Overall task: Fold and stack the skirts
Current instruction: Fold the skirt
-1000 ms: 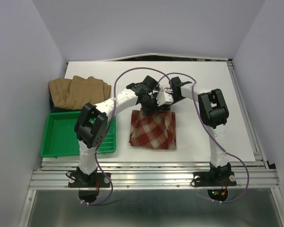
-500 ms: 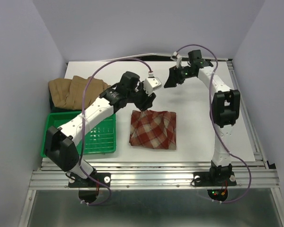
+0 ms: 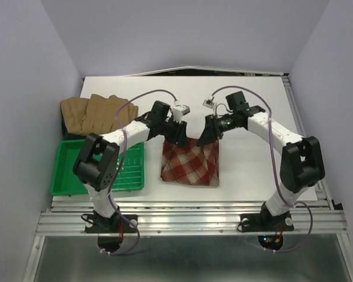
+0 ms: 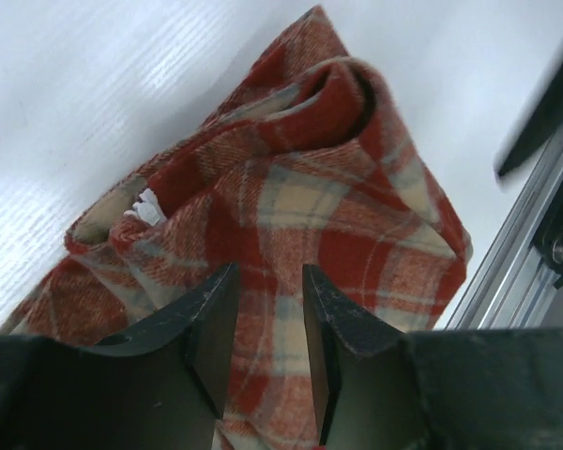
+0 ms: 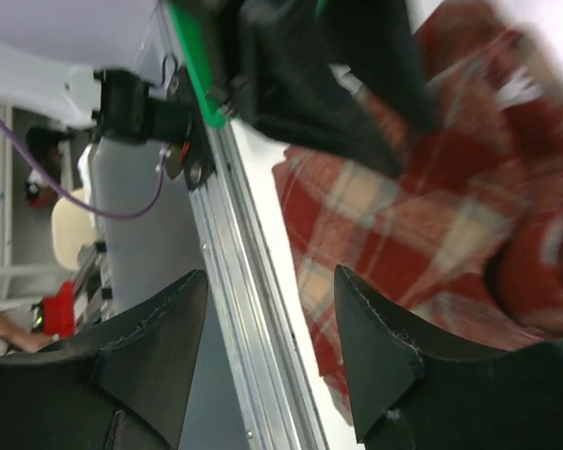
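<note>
The red-and-cream plaid skirt (image 3: 191,161) lies folded into a rough square on the white table, between the arms. It fills the left wrist view (image 4: 319,197) and shows blurred in the right wrist view (image 5: 422,206). My left gripper (image 3: 179,134) is over the middle of the skirt's far edge. Its jaws (image 4: 269,269) stand slightly apart over the cloth and hold nothing. My right gripper (image 3: 209,135) is high above the far edge, near its middle, with jaws wide open (image 5: 272,275) and empty. The tan-brown skirts (image 3: 97,111) lie piled at the far left of the table.
The green ribbed tray (image 3: 70,176) sits at the near left, just below the tan pile. The aluminium rail (image 3: 188,208) runs along the table's near edge and also shows in the right wrist view (image 5: 249,319). Purple cables loop above both arms.
The right arm has risen from near the middle of the skirt's far edge. The left gripper is still moving above the middle of the far edge. The skirt has barely moved.
</note>
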`<move>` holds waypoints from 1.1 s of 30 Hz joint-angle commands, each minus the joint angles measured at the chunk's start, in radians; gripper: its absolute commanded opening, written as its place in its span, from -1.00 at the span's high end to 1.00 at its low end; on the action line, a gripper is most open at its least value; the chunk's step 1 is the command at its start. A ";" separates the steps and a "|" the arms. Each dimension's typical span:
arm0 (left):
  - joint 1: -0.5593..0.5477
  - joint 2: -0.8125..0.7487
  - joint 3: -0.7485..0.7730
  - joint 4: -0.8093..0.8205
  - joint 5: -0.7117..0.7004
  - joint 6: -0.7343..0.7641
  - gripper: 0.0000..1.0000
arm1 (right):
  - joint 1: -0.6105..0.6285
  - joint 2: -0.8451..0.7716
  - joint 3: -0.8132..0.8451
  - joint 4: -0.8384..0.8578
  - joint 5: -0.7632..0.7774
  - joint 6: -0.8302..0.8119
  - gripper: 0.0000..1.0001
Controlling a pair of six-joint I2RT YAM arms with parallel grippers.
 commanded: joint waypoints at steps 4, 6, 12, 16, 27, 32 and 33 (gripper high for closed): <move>0.059 0.164 0.056 0.053 0.030 -0.091 0.14 | 0.057 0.081 -0.143 0.082 0.061 0.002 -0.19; 0.073 0.198 0.078 0.049 0.017 -0.082 0.14 | 0.048 0.122 -0.138 0.099 0.118 0.003 -0.16; 0.100 0.337 0.211 -0.022 -0.036 0.006 0.14 | -0.045 0.247 -0.101 0.207 0.253 0.014 -0.12; 0.102 0.382 0.268 -0.040 0.006 0.020 0.14 | -0.057 0.313 -0.088 0.217 0.421 -0.040 -0.11; 0.137 0.111 0.264 -0.036 -0.066 0.082 -0.19 | -0.057 0.144 -0.155 0.227 0.687 -0.035 -0.12; 0.168 -0.116 0.144 0.041 -0.195 0.081 -0.68 | -0.057 0.070 0.067 0.090 0.735 -0.018 -0.26; 0.171 -0.145 0.108 0.071 -0.251 0.061 -0.74 | -0.057 0.075 0.148 0.066 0.735 -0.011 -0.28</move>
